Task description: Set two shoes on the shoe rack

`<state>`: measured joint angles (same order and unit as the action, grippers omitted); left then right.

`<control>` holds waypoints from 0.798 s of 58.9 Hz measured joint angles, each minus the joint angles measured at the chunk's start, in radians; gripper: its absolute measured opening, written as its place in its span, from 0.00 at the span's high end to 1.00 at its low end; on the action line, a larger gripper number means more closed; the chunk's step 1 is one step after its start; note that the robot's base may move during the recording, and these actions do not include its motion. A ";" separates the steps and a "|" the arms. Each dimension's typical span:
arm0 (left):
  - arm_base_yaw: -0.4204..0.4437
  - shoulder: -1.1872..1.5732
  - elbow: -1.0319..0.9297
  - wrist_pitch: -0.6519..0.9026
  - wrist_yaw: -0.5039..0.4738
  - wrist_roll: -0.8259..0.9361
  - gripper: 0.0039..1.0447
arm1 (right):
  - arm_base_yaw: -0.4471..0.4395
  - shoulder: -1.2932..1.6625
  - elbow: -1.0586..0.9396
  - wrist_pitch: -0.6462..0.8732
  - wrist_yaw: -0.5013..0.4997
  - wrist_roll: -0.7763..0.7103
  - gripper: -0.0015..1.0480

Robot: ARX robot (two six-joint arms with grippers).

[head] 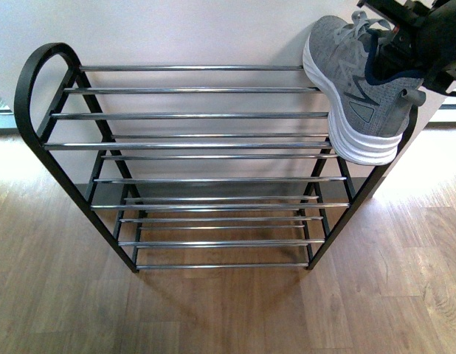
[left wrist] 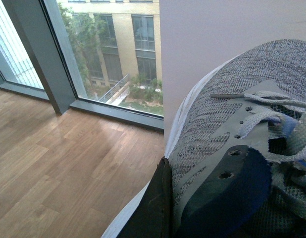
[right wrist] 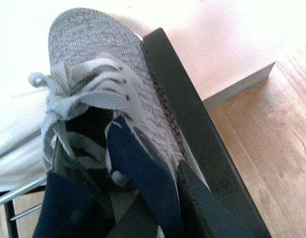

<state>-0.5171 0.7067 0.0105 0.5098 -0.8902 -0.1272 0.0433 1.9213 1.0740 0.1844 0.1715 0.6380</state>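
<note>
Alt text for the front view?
A grey knit sneaker with a white sole is upright at the top right corner of a black-framed shoe rack with chrome bars, gripped at its collar by the right tool.

I see grey knit cloth on the sneaker (head: pixel 353 81) at two o'clock, its sole smooth white. The shoe rack (head: pixel 191 116) has glossy chrome bars. The floor (head: pixel 213 317) is satin wood.

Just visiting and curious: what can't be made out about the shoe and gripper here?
Right gripper: front view, dark, cut by the picture corner; jaws unreadable.
Grey sneaker, its opening: front view, covered by that gripper.
Sneaker in left wrist view: close-up; a second shoe, cut by the picture edge.
</note>
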 joint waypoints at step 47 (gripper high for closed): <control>0.000 0.000 0.000 0.000 0.000 0.000 0.99 | -0.044 -0.461 -0.586 0.780 -0.172 -0.576 0.61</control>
<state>-0.5171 0.7067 0.0105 0.5098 -0.8906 -0.1272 -0.0006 1.4601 0.4877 0.9649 -0.0010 0.0624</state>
